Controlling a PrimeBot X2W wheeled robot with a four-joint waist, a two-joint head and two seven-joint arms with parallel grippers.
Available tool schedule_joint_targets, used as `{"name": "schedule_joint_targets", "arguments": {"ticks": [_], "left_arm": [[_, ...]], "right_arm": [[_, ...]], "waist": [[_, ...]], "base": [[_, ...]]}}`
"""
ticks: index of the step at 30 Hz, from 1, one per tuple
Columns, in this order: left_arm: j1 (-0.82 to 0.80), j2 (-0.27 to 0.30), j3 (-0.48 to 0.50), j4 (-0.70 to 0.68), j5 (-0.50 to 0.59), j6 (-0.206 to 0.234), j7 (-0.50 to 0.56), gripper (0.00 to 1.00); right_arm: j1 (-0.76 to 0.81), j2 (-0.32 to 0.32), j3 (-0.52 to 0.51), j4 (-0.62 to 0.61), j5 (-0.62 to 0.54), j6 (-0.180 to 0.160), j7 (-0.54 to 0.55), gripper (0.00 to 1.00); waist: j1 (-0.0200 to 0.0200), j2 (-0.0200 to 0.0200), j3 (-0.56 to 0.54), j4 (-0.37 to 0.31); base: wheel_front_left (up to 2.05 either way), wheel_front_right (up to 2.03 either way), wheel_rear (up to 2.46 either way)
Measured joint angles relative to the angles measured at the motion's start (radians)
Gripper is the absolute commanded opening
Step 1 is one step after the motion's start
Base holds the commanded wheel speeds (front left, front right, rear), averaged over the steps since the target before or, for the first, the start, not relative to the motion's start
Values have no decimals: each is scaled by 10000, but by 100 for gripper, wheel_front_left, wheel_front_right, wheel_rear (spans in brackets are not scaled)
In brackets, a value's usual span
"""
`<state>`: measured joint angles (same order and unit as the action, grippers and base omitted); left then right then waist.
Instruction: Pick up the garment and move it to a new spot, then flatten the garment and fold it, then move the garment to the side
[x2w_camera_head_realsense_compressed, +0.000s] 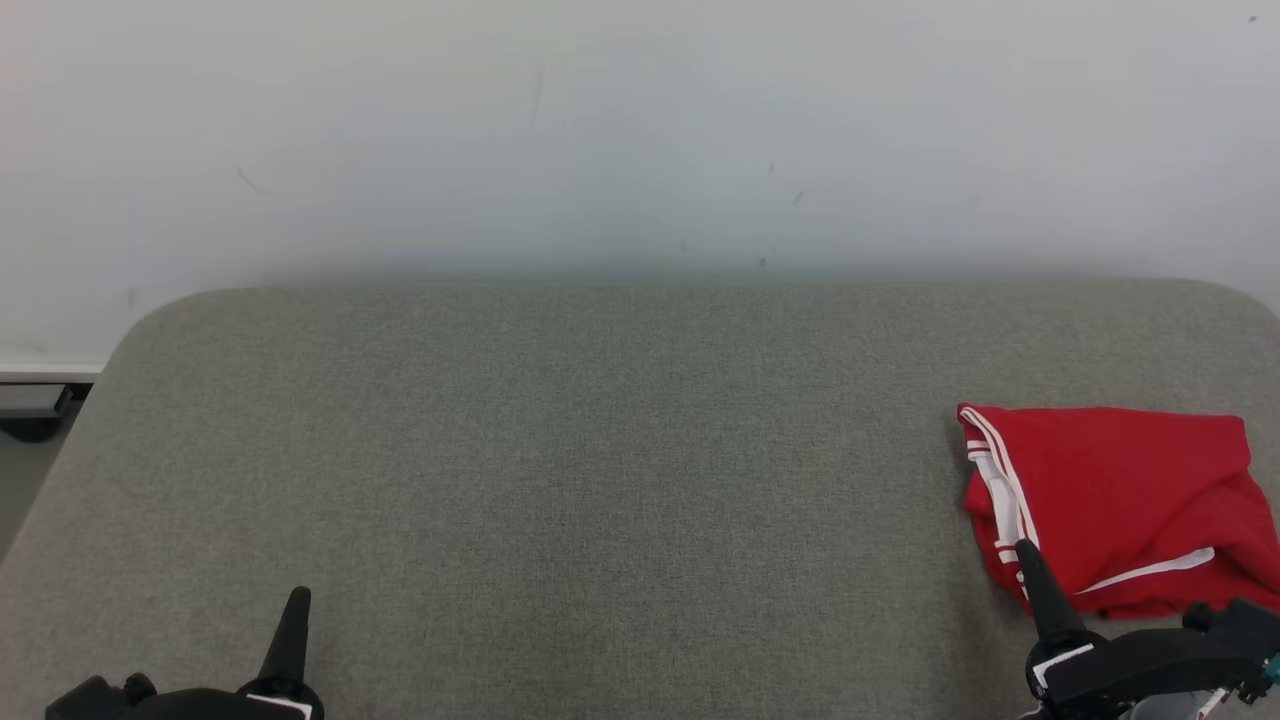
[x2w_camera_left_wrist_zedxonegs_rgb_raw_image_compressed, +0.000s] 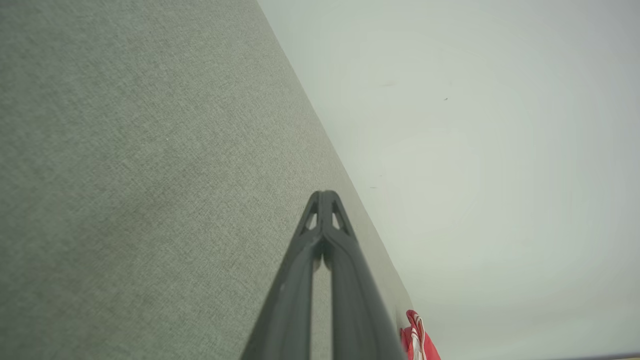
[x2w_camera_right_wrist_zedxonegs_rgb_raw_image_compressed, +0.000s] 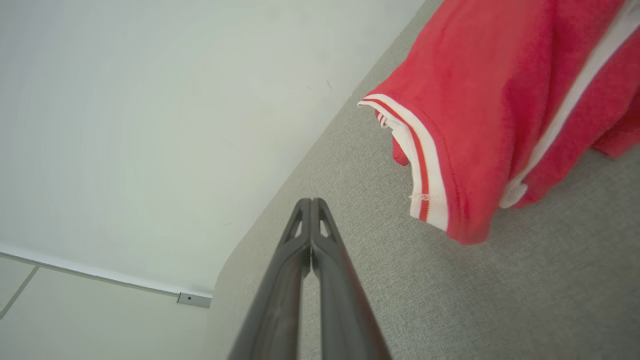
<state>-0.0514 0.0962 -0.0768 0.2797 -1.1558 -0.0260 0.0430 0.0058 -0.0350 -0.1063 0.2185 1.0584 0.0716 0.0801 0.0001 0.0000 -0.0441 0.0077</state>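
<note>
**Item 1, left hand** (x2w_camera_head_realsense_compressed: 297, 600): at 7 o'clock in the head view. Its two dark fingers are pressed together, tips meeting, with nothing between them. It points toward 12 o'clock over bare cloth. In its own wrist view the joined tips (x2w_camera_left_wrist_zedxonegs_rgb_raw_image_compressed: 324, 196) stand over the far edge of the worktop.

**Item 2, right hand** (x2w_camera_head_realsense_compressed: 1022, 550): at 5 o'clock in the head view. The fingers are drawn together to a single point and hold nothing. In the head view the tip overlaps the near left corner of the garment. The right wrist view shows the tips (x2w_camera_right_wrist_zedxonegs_rgb_raw_image_compressed: 311, 202) apart from the cloth, with grey worktop between.

**Item 3, garment** (x2w_camera_head_realsense_compressed: 1120, 500): red, with white striped trim. It is folded into a rough rectangle with some creases. It lies at 1 o'clock from the right hand, at 4 o'clock on the worktop, and reaches the right edge of the head view. It is well apart from the left hand.

**Item 4, worktop** (x2w_camera_head_realsense_compressed: 600, 450): grey woven cover, rounded far corners.

**Item 5, wall** (x2w_camera_head_realsense_compressed: 640, 130): pale, lightly scuffed, behind the worktop at 12 o'clock.

**Item 6, floor** (x2w_camera_right_wrist_zedxonegs_rgb_raw_image_compressed: 75, 325): pale, seen at 7 o'clock in the right wrist view.
</note>
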Motion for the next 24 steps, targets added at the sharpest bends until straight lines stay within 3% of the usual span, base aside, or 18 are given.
{"name": "schedule_joint_targets", "arguments": {"ticks": [24], "left_arm": [[-185,-320,961,65,-2502,-550,372,0]], "right_arm": [[-423,-8,-157,422,3091,255,182,0]], "waist": [[0,0,266,-44]], "base": [[0,0,0]]}}
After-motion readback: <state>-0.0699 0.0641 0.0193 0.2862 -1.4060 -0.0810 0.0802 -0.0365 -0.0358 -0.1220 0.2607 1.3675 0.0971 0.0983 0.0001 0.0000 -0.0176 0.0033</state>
